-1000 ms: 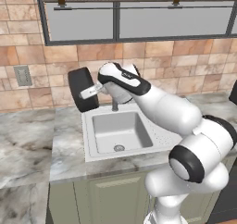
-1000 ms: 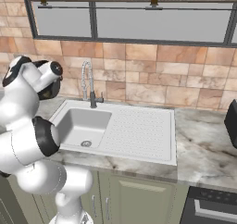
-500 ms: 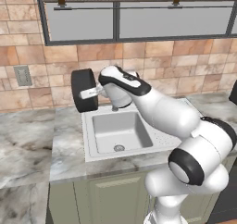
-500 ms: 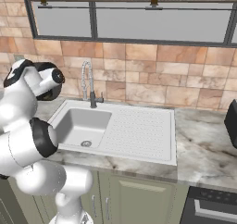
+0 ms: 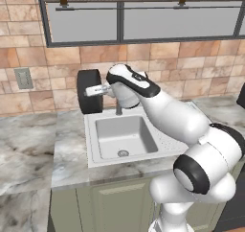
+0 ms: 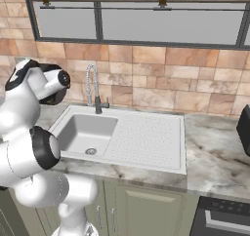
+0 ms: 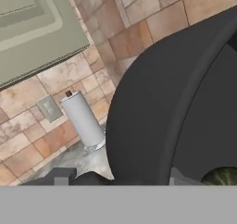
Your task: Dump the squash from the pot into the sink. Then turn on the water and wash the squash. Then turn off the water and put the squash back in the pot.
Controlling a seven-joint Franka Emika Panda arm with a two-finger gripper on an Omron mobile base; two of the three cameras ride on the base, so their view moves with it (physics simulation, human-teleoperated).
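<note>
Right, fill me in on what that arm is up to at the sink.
The arm's gripper holds the black pot by its rim, lifted off the counter and tipped on its side beside the sink, at the basin's left back corner. In the hand view the squash shows inside the pot, so it has not been dumped yet. The basin holds nothing but its drain, and no water runs from the faucet.
</note>
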